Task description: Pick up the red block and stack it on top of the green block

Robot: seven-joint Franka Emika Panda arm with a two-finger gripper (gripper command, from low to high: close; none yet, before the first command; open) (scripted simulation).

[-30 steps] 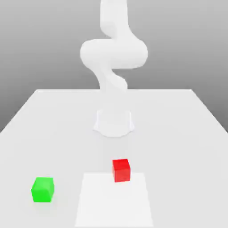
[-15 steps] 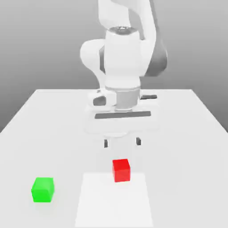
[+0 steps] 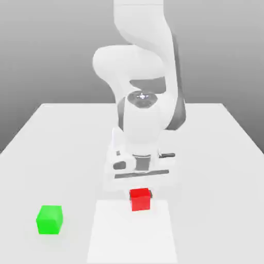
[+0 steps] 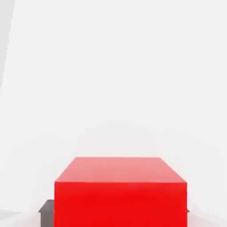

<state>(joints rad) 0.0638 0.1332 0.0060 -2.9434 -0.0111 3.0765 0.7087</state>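
Two dark fingertips of the gripper press in on opposite sides of the red block, so the claw is clamped on it. The hand sits directly above, and the white arm rises behind it, with dark grey bands at its joints.

The red block is a plain, evenly coloured cube with sharp, straight edges. It stands upright and looks level, its side paler than its upper face in the hand view. It is at the far end of the white square patch, a little toward the exterior view's right of the patch's middle. Whether its underside touches the surface, I cannot tell.

Past the patch's edge on the exterior view's left, the bright green block sits upright on the pale grey table, well apart from the red one. Between the two blocks lie a bare strip of table and part of the bare patch. The green block's top is uncovered, with open table around it. Open surface also runs from the red block toward the table's sloping edge on the exterior view's right, and the table's straight far edge lies well behind both blocks
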